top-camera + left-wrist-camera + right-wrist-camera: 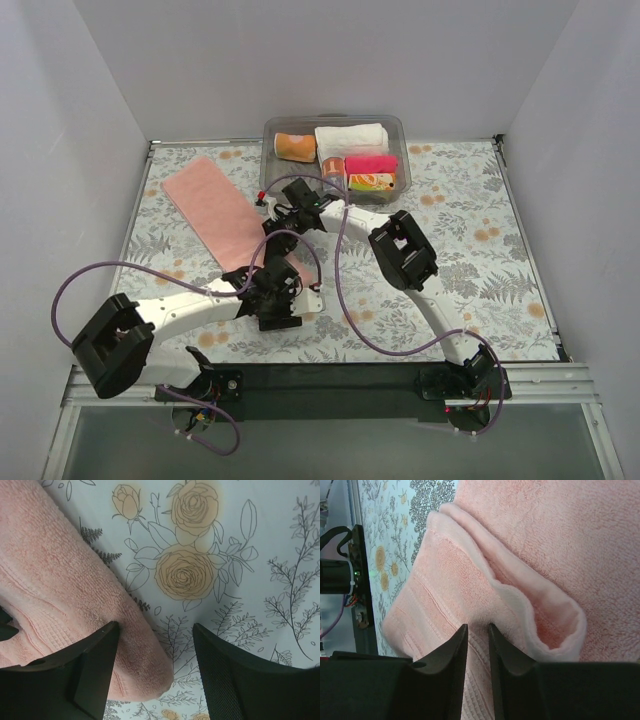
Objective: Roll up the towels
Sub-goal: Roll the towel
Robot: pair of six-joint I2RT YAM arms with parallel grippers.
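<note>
The step in hand looks like starting the roll at the near end of the salmon-pink towel (580, 540). It lies as a long folded strip on the flowered tablecloth (260, 545), with its end directly under both tools. The right gripper (477, 630) shows its jaws narrow over the towel's banded hem, with a turned-over lip (555, 625) just beside its fingertips. Whether cloth is actually pinched in the slit I cannot tell. The left gripper (155, 630) stands wide and holds nothing: one finger (85, 675) is over the towel's corner, the other over bare tablecloth. To do this well, I judge both tools should take the same edge at matching depth, catch all layers and turn together. That way the roll starts tight and square, not cone-shaped.
</note>
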